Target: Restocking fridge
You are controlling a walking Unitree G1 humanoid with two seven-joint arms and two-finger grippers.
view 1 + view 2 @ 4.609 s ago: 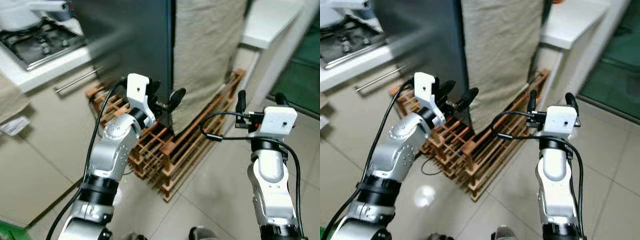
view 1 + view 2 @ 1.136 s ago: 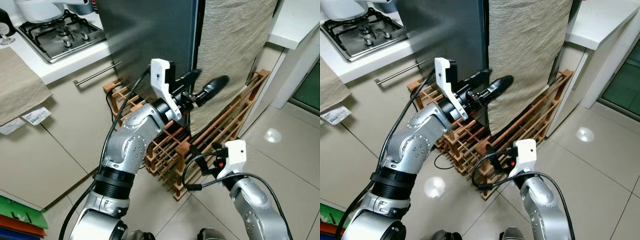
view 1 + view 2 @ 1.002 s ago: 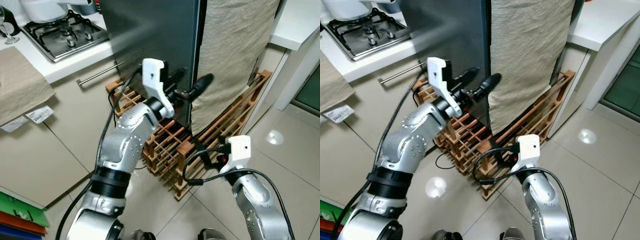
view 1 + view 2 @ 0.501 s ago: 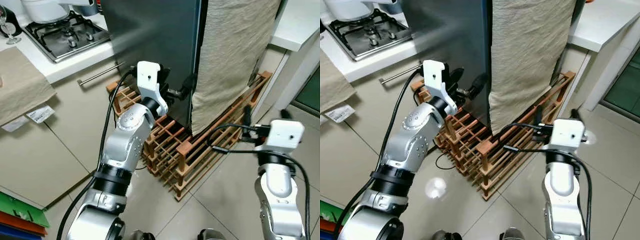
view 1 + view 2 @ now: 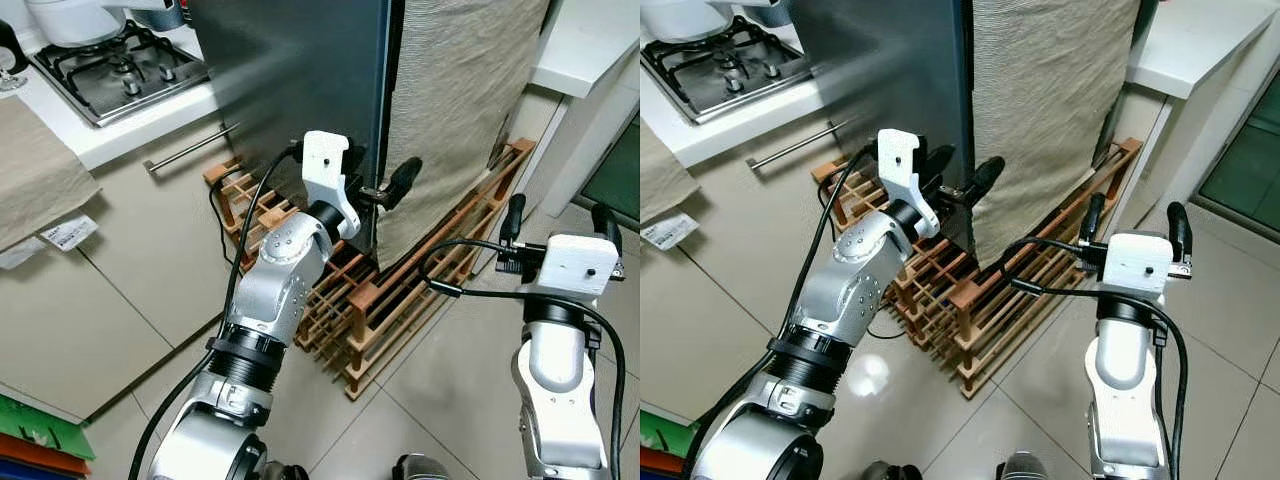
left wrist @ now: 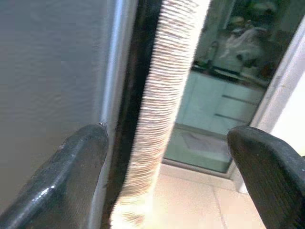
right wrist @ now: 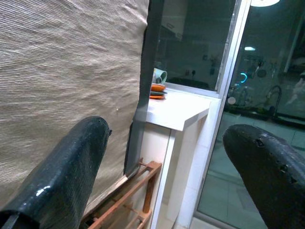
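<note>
The fridge, dark grey and closed, is seen at the far centre, with a beige cloth hung over the front to its right and a wooden rack on the floor at its foot. The left tool is raised to the vertical seam at the door's right edge, its fingers spread and empty, one finger lying against the grey door face and the other on the cloth side. The right tool is held near right, over the floor tiles, its fingers parted and gripping nothing.

For the step judged to be in hand, opening the door, a finger is best worked into the seam behind the door edge before any pull is made, the cloth being kept out of the grip, and the pull is best directed outward along the door's swing.

Compared with half a second ago, the left tool is seen further right and closer to the seam, and the right tool is held at much the same height. A second ago the right arm was lowered.
</note>
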